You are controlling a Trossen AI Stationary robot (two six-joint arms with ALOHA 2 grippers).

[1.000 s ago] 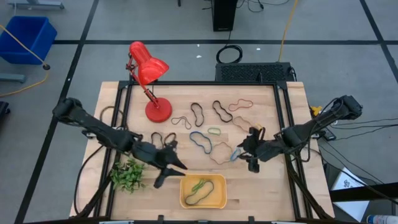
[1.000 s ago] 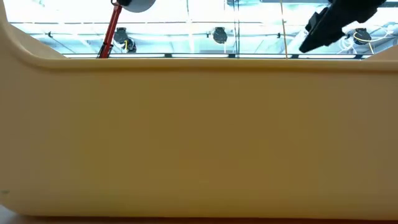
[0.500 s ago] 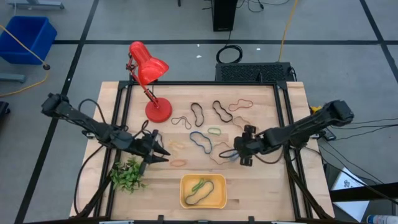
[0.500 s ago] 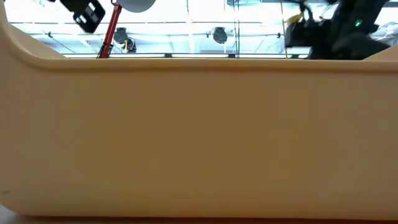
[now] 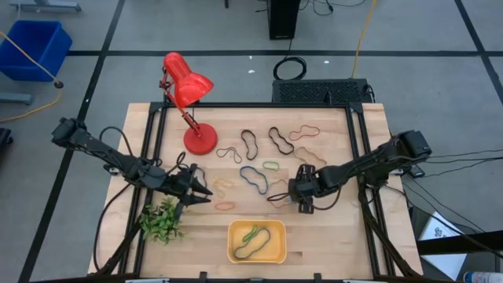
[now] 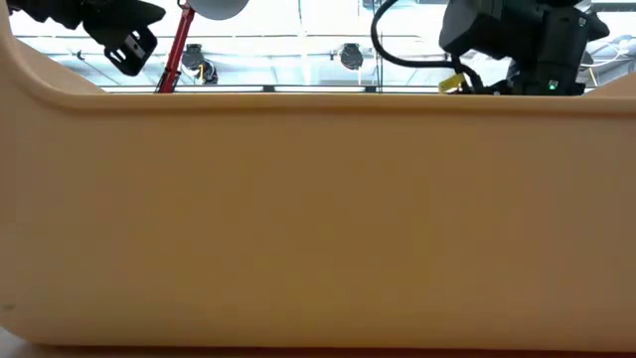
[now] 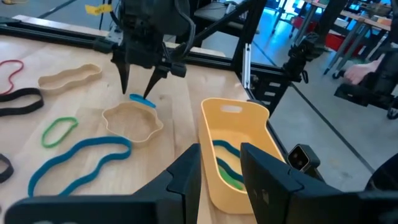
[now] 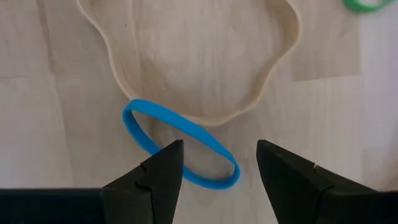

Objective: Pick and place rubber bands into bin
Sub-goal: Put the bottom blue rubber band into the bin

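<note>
My right gripper [image 5: 302, 198] is open and points down at a small blue rubber band [image 8: 186, 129] that lies flat on the wood beside a wavy tan band [image 8: 261, 92]. Its fingers stand either side of the blue band, apart from it. It also shows in the left wrist view [image 7: 140, 81]. My left gripper [image 5: 206, 194] is open and empty, to the left of the bin and farther back. The orange-yellow bin [image 5: 256, 241] stands near the front edge and holds a green and a dark band. Several black, blue, green, tan, red and orange bands [image 5: 253, 178] lie spread over the table's middle.
A red desk lamp [image 5: 189, 86] stands at the far left. A green plastic sprig [image 5: 161, 220] lies at the near left by my left arm. Black frame rails [image 5: 157, 149] run along the table's sides. The bin's wall [image 6: 318, 219] fills the low view.
My left gripper has drawn back from the bin's left side toward the far left, then kept still. My right gripper has come down toward the table top until it stands over the small blue band. The bands have not moved.
</note>
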